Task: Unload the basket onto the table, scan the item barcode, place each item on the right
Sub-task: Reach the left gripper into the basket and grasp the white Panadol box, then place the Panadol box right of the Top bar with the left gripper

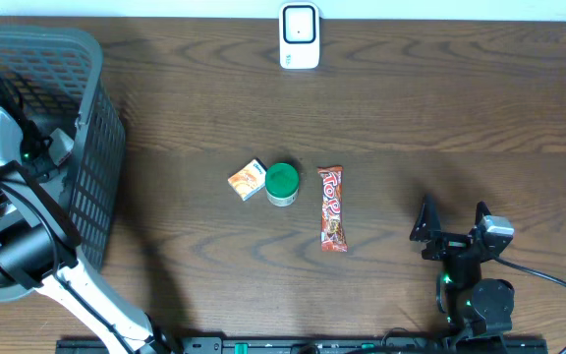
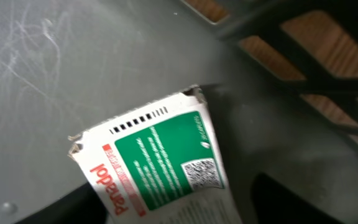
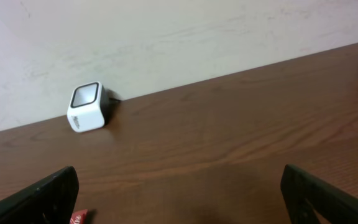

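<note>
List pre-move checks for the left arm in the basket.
1. Panadol box in the left wrist view, inside the basket: ok.
2. Left fingers closed on the box: not yet.
3. Barcode face found: cannot tell; only a square code shows clearly.
4. Scanner upright, nothing in front of it: ok.
5. Right fingers open, well clear of the scanner: ok.
</note>
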Controlling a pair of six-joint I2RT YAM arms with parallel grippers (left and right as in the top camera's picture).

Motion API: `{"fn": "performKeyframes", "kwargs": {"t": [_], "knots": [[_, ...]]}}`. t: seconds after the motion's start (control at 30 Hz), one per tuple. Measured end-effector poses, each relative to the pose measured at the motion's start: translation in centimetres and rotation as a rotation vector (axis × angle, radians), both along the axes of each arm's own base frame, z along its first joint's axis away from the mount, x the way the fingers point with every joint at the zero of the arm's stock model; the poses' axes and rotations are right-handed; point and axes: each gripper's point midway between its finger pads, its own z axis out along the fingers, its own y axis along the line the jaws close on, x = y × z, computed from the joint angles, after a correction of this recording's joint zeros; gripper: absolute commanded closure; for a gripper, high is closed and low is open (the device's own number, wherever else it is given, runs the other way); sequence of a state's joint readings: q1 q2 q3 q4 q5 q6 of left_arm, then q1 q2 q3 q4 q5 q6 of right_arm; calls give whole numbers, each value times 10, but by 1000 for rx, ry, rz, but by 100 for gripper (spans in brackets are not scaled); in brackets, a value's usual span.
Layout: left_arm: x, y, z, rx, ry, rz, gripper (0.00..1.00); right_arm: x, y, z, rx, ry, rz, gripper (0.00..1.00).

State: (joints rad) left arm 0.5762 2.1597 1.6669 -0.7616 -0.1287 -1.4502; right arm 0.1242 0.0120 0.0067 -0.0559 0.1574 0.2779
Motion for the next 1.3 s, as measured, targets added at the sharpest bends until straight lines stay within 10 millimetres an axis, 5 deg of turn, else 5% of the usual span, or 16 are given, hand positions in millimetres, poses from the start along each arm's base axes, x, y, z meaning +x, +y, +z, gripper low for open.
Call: {"fn": "performKeyframes", "kwargs": {"t": [0.2,0.57,0.7,0.8,0.9,1.07,1.2,1.3], "knots": [[-6,-6,-4,-39,33,-48,56,0,0,0,0,0,0,1],[-12,-16,-2,-89,73,-188,57,0,0,0,0,0,0,1],[-9,-19,20,-75,38,-255,57,0,0,0,0,0,0,1],[-4,-17,89,40,-82,-298,57,0,0,0,0,0,0,1],[-14,-23,201,228,-275,-311,57,0,0,0,0,0,0,1],[-51,-48,313,427,-480,-320,56,0,0,0,0,0,0,1],[-82,-86,376,514,-644,-378,56,0,0,0,0,0,0,1],[-93,-143,403,493,-767,-551,56,0,0,0,0,0,0,1]]}}
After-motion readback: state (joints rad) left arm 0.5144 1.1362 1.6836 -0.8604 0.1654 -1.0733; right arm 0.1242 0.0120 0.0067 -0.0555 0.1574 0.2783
